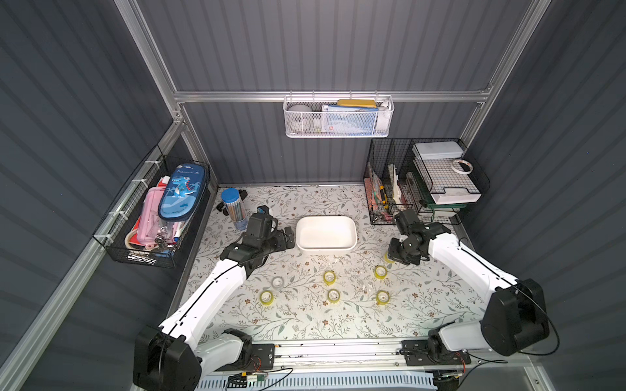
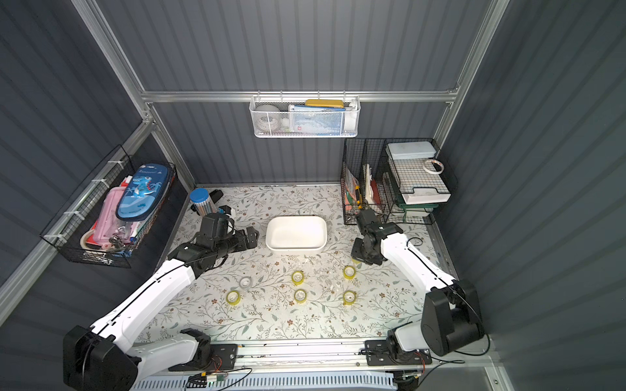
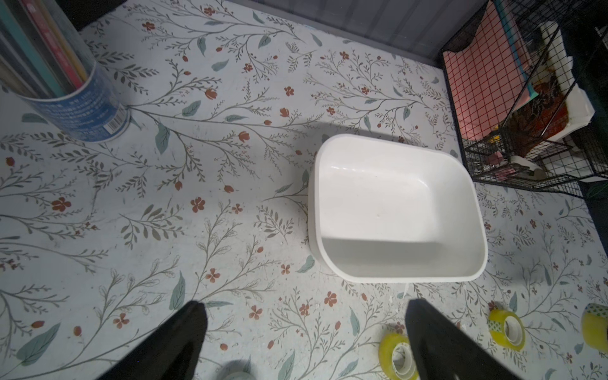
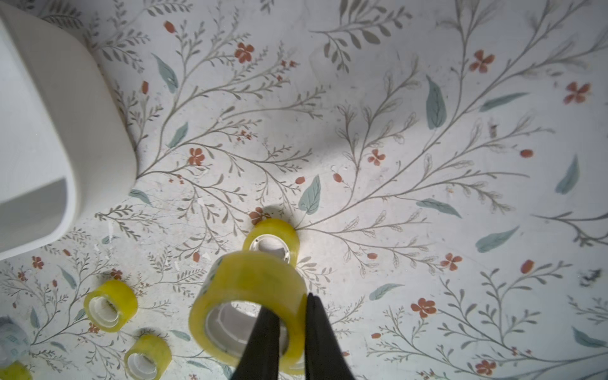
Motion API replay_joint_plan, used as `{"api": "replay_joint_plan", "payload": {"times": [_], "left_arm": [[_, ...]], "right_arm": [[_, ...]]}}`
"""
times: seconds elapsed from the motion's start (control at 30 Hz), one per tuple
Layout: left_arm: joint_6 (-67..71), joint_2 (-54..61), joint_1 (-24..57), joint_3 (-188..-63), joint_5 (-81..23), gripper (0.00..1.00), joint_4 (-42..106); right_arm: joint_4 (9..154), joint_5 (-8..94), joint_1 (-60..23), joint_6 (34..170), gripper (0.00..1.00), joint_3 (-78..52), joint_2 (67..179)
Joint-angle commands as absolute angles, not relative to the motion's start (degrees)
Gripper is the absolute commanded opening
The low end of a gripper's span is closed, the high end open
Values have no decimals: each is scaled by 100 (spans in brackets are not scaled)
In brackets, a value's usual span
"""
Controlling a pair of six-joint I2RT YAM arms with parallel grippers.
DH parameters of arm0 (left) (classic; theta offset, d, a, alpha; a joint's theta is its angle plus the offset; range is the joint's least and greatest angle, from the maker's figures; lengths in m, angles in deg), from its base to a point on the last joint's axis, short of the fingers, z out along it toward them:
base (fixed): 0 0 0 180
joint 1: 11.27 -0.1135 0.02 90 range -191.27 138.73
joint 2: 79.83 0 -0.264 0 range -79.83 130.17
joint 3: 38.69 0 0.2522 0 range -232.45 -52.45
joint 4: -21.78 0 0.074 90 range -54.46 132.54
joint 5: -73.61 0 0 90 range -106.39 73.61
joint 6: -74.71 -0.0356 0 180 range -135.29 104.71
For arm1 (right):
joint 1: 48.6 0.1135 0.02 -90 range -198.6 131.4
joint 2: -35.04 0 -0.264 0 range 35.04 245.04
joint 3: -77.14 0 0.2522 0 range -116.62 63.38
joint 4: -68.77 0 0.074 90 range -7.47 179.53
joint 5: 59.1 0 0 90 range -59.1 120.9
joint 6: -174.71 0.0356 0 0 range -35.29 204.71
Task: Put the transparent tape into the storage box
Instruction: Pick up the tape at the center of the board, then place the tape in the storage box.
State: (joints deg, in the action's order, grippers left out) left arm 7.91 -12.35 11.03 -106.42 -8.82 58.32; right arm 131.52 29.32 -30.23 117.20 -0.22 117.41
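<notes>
transparent tape roll (image 4: 250,289), yellow-tinted, is clamped by the right gripper (image 4: 289,316), one finger inside its core, held above the floral mat (image 1: 423,304) near the storage box (image 1: 325,248). five other yellow rolls (image 1: 329,277) and a colourless roll (image 1: 277,282) lie on the mat, outside the box. left gripper (image 3: 304,306) hangs spread wide beside the box.
</notes>
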Motion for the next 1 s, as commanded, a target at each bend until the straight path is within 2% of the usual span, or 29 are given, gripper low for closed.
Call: {"api": "replay_joint_plan", "payload": {"times": [0.0, 0.37, 0.97], "left_arm": [[607, -1172, 1149, -10896, -720, 99, 5953], [611, -1154, 1184, -11061, -579, 99, 6110], [646, -1119, 1202, -11096, -554, 99, 6238]], "right_arm": [[13473, 2697, -2757, 11357, 0, -667, 12228], [13555, 2597, -1981, 10673, 0, -3256, 14307], [13144, 2206, -1712, 10404, 0, -5124, 16737]]}}
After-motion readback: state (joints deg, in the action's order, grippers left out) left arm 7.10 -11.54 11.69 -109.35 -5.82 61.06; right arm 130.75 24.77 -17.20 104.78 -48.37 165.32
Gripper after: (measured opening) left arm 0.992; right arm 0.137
